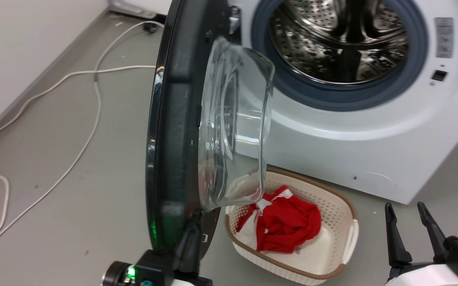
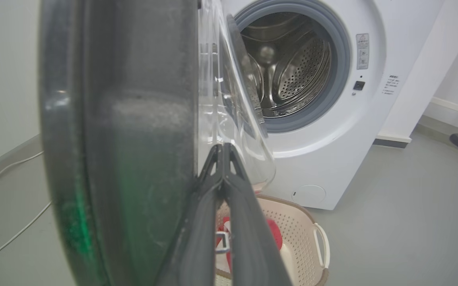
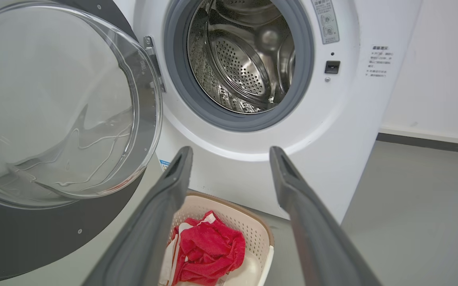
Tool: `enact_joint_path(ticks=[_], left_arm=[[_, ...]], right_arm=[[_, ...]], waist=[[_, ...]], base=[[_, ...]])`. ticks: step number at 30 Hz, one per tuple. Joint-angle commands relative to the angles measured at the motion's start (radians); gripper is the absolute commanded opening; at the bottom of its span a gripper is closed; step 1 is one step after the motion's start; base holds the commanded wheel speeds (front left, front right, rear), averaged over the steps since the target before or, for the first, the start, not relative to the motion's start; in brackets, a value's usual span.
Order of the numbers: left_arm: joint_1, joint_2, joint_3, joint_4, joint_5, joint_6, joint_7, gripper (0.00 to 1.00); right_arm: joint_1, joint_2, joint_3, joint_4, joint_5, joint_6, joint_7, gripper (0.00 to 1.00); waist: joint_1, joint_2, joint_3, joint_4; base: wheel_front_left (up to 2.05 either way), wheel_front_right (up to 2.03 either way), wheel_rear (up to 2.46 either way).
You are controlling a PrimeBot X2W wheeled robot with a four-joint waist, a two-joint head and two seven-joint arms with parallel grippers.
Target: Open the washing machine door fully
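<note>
The washing machine door (image 1: pixel 173 139) stands swung out about square to the white washing machine (image 1: pixel 372 151), edge-on to my head, its clear glass bowl (image 1: pixel 233 127) bulging right. The steel drum (image 1: pixel 340 35) is exposed inside the grey-blue ring. My left gripper (image 1: pixel 195 217) is shut with nothing between its fingers; its tips (image 2: pixel 223 147) lie against the inner face of the door (image 2: pixel 125 159), low down beside the glass. My right gripper (image 1: pixel 404 204) hangs open at the lower right, away from the door (image 3: pixel 54 222) and aimed (image 3: pixel 231 151) at the machine's front (image 3: pixel 332 131).
A cream laundry basket (image 1: pixel 348 238) holding a red cloth (image 1: pixel 288 226) sits on the floor under the door and against the machine. White cables (image 1: pixel 86 131) trail over the grey floor left of the door. A wall runs along the left.
</note>
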Motion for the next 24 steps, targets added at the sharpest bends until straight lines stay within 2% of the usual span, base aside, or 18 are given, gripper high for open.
enact_joint_path(ticks=[1,7,16,20,24], left_arm=[[0.008,0.017,0.028,0.007,-0.008,0.016,-0.013,0.00],[-0.046,0.054,0.098,0.048,-0.017,0.026,-0.037,0.00],[-0.157,0.102,0.243,0.172,-0.085,0.014,-0.085,0.00],[-0.200,0.121,0.326,0.234,-0.137,-0.004,-0.101,0.00],[-0.254,0.147,0.394,0.310,-0.174,-0.046,-0.110,0.00]], right_arm=[[-0.014,0.002,-0.001,-0.006,-0.007,-0.001,0.002,1.00],[-0.027,0.002,-0.002,-0.011,-0.014,-0.001,0.011,1.00],[-0.045,0.002,-0.001,-0.029,-0.028,-0.001,0.031,1.00],[-0.042,0.002,-0.011,-0.041,-0.032,-0.001,0.040,1.00],[-0.049,0.002,-0.017,-0.054,-0.036,-0.001,0.048,1.00]], waist=[[0.0000,0.0000,0.014,0.060],[0.0000,0.0000,0.032,0.098],[0.0000,0.0000,0.068,0.075],[0.0000,0.0000,0.085,0.060],[0.0000,0.0000,0.105,0.051]], base=[[0.00,0.00,0.00],[0.00,0.00,0.00],[0.00,0.00,0.00],[0.00,0.00,0.00],[0.00,0.00,0.00]])
